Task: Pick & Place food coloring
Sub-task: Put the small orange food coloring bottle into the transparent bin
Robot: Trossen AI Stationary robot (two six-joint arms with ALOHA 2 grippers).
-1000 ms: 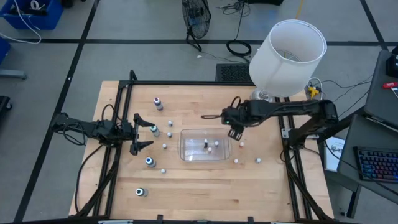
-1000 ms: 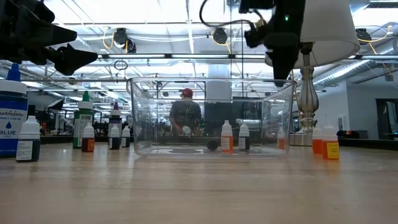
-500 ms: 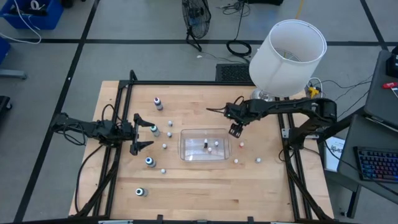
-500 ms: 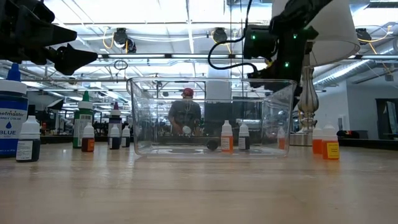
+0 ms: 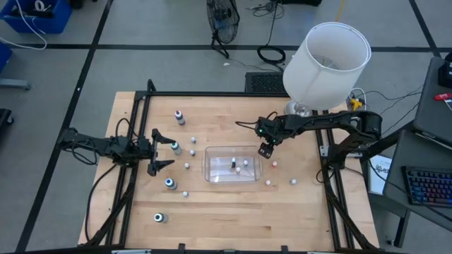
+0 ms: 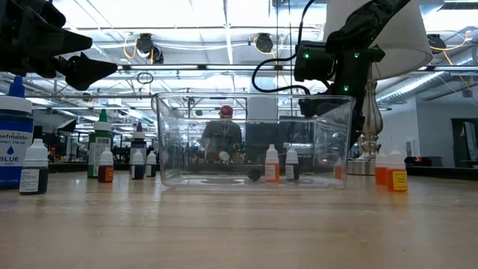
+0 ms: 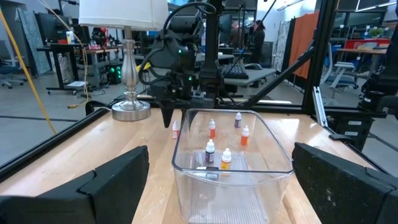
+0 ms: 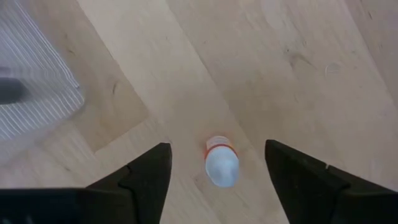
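Several tiny food coloring bottles stand on the wooden table; three [image 5: 239,166] are inside the clear tub [image 5: 212,173]. My right gripper [image 5: 265,149] hangs open, pointing down, just off the tub's far right corner. One white-capped, orange-banded bottle [image 8: 221,165] stands upright on the wood below it, between the two fingers and apart from both. The same bottle [image 7: 175,129] shows beside those fingers in the left wrist view. My left gripper [image 5: 164,152] waits open and level at the table's left, facing the tub.
Loose bottles stand left of the tub [image 5: 175,147], at near left [image 5: 170,183] and right of it [image 5: 274,164], [image 5: 293,182]. A larger blue-labelled bottle [image 6: 15,146] stands close to the low camera. A lamp with a white shade [image 5: 326,63] stands at the far right corner.
My right gripper has sunk toward the table beside the tub's far right corner and tipped further downward. The bottles and the tub have stayed in place.
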